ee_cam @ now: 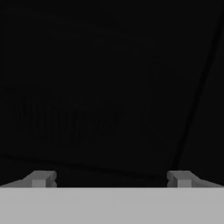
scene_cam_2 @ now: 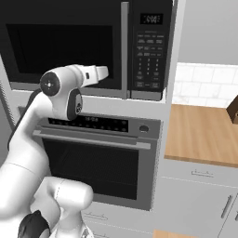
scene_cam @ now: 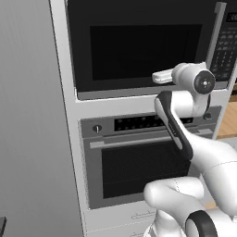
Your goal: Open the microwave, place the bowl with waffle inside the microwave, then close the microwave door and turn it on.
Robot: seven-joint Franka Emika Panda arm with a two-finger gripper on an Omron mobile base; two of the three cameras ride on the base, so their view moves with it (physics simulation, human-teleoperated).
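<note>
Microwave (scene_cam: pixel 139 46) shut, microwave door (scene_cam_2: pixel 65 46) flush.

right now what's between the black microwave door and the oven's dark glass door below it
In the right base view, between microwave door and oven door: a pale grey cabinet strip, then the oven's black control panel.

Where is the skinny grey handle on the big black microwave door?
The slim grey vertical handle runs down the black microwave door's right edge, beside the black keypad panel, above the oven.
</note>
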